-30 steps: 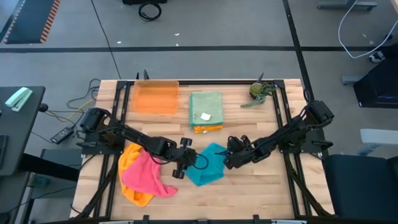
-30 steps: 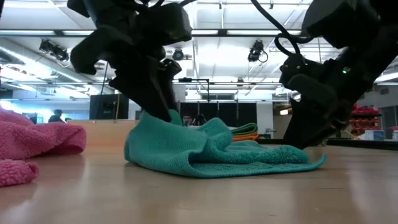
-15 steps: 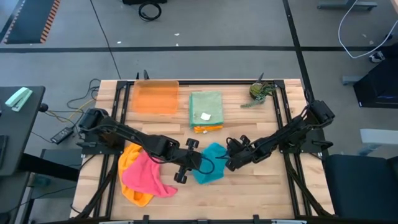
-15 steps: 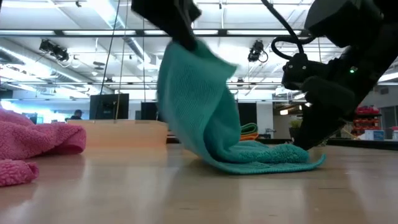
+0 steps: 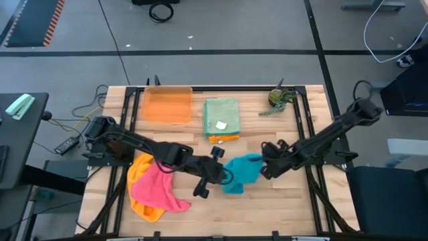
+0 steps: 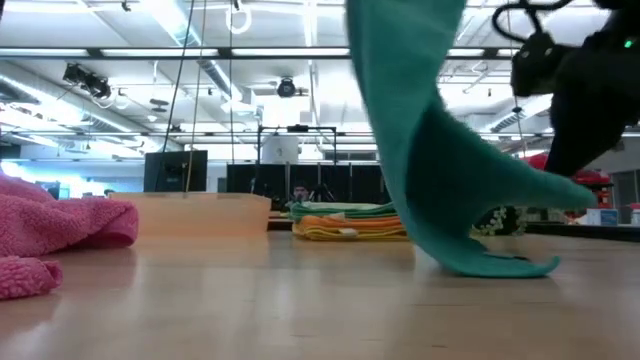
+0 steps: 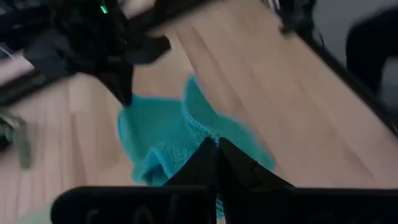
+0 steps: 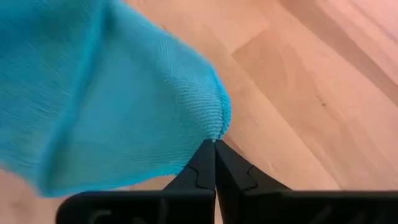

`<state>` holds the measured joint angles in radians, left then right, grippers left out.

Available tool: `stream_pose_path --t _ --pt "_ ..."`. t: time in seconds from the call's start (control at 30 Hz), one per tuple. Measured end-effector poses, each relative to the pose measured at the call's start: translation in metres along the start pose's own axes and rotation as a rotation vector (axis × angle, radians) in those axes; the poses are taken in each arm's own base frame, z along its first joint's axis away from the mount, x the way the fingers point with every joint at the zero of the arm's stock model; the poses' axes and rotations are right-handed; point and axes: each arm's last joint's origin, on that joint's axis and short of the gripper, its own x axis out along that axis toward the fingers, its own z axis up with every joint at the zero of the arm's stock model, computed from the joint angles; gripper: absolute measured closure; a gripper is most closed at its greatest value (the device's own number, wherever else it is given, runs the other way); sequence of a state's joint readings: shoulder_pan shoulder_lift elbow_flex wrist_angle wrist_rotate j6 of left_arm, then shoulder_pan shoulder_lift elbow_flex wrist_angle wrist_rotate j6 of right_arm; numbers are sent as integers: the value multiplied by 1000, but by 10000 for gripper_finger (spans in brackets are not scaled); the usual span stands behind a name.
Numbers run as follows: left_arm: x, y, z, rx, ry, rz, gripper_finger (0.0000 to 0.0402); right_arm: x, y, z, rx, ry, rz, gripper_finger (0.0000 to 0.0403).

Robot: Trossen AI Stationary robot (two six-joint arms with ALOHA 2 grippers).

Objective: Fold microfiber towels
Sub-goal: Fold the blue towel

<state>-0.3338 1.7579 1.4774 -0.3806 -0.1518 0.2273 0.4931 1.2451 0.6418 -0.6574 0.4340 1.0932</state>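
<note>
A teal microfiber towel [image 5: 242, 171] hangs between my two grippers above the middle of the table. My left gripper [image 5: 221, 175] is shut on its left end and my right gripper [image 5: 263, 165] is shut on its right end. In the low view the towel [image 6: 420, 150] drops from above the picture's top, and its lowest fold [image 6: 500, 265] lies on the wood. A pink towel [image 5: 159, 189] lies crumpled on a yellow-orange one [image 5: 139, 169] at the near left. Folded towels, green on top [image 5: 221, 116], are stacked at the far middle. My left gripper pinches a bunched edge of the teal towel [image 7: 189, 152] between its two shut fingers, coming slanting down from the table's left. The cloth hangs below the fingers. My right gripper pinches a corner of the towel [image 8: 214, 127] at its fingertips, slanting down from the table's right. That corner is lifted clear of the table.
An orange translucent tray [image 5: 167, 104] stands at the far left and a small green plant-like object [image 5: 279, 99] at the far right. Bare wood [image 5: 281, 207] lies along the near edge, right of the pink towel.
My left gripper has risen and gone toward the table's right edge, drawing the teal towel's left end up out of its heap. In the last half second my right gripper has risen and gone rightward with the other end. Only the towel's lowest fold stays on the table.
</note>
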Motion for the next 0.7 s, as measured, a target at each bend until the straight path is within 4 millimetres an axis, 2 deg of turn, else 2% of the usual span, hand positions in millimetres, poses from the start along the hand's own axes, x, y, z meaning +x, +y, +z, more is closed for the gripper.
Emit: stream_pose_path --t 0.13,0.27,0.5,0.7 --pt "10 -5 -10 -12 -61 -58 394 -18 -2 -1 54 -15 89 399" --pt "27 -19 -48 -76 16 -95 394 -26 -1 -6 52 -15 137 388" --pt "40 -50 -103 -147 90 -134 393 -28 1 -9 46 -11 149 339" --pt "38 -74 -132 -125 178 -182 389 -26 4 -8 88 -37 145 286"
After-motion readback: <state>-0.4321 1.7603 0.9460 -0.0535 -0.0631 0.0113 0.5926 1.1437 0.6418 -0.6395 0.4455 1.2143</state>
